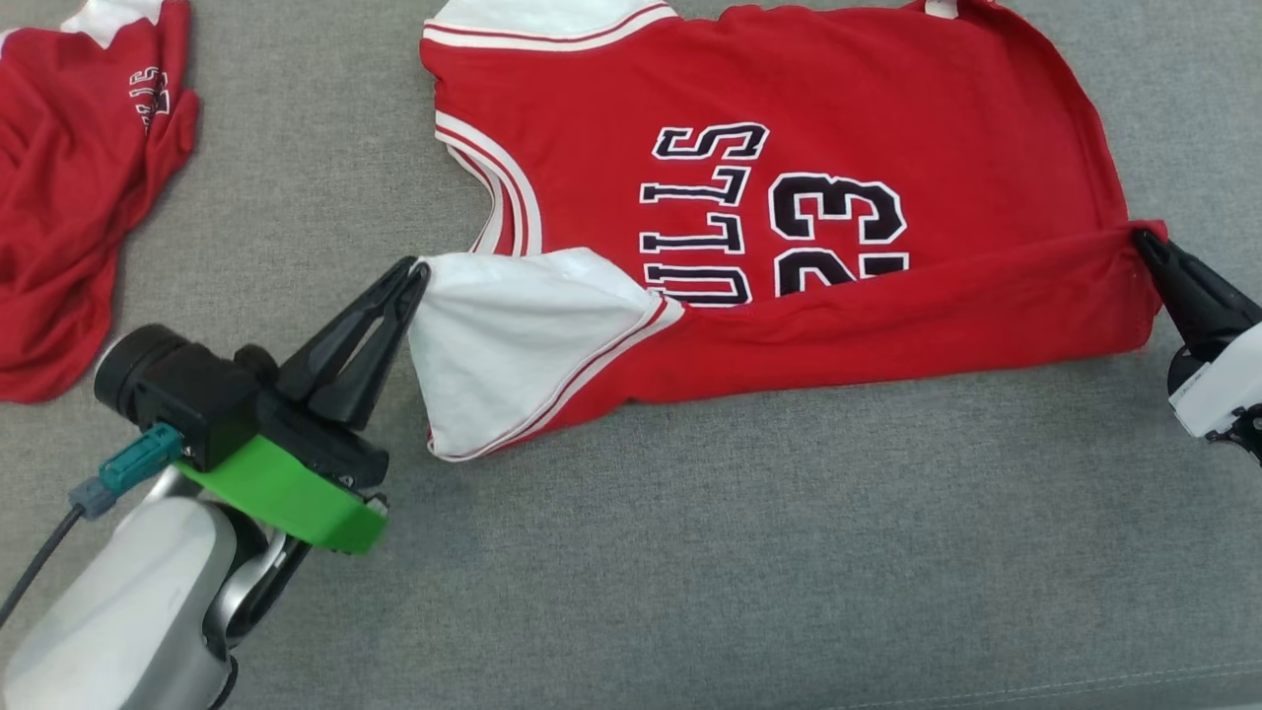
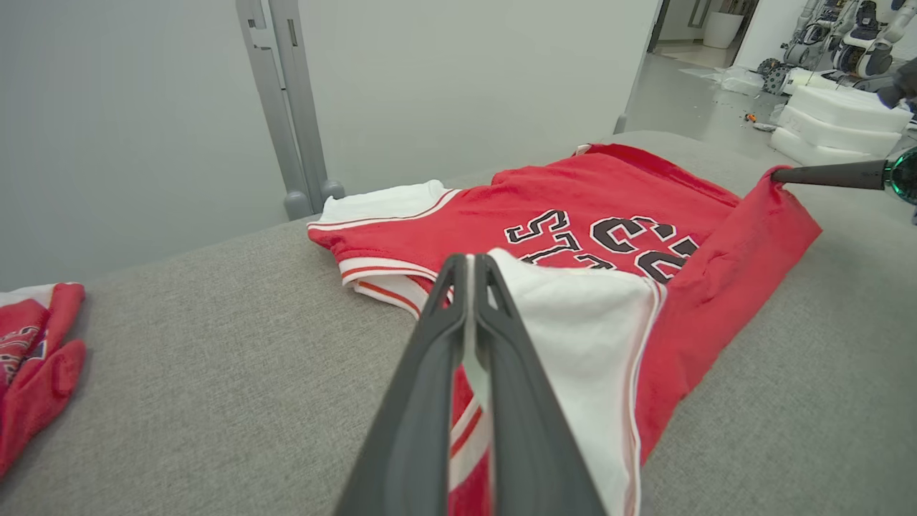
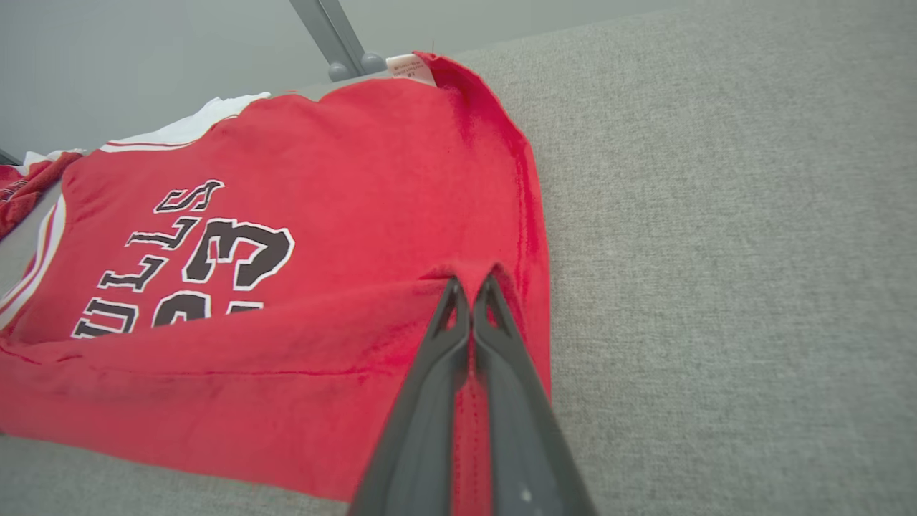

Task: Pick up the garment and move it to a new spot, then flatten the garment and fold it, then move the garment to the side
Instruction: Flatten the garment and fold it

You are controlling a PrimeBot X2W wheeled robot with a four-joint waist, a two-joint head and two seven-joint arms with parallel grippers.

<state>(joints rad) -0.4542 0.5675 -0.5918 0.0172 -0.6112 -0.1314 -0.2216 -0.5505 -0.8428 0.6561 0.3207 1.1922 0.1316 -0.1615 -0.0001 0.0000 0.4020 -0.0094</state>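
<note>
surface: grey cushion [image 1: 690, 552]
jersey [image 1: 887, 128]: near edge lifted
left gripper [image 1: 419, 269]: pinching jersey, white end
right gripper [image 1: 1143, 236]: pinching jersey, red end

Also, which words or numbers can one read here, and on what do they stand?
"ULLS": red jersey, chest print; anything before the U is under the folded edge.
"23": same jersey, the 2 partly covered by the fold.
Second red garment: crumpled lettering, not readable.
White tag at the jersey's edge: too small to read.
</note>
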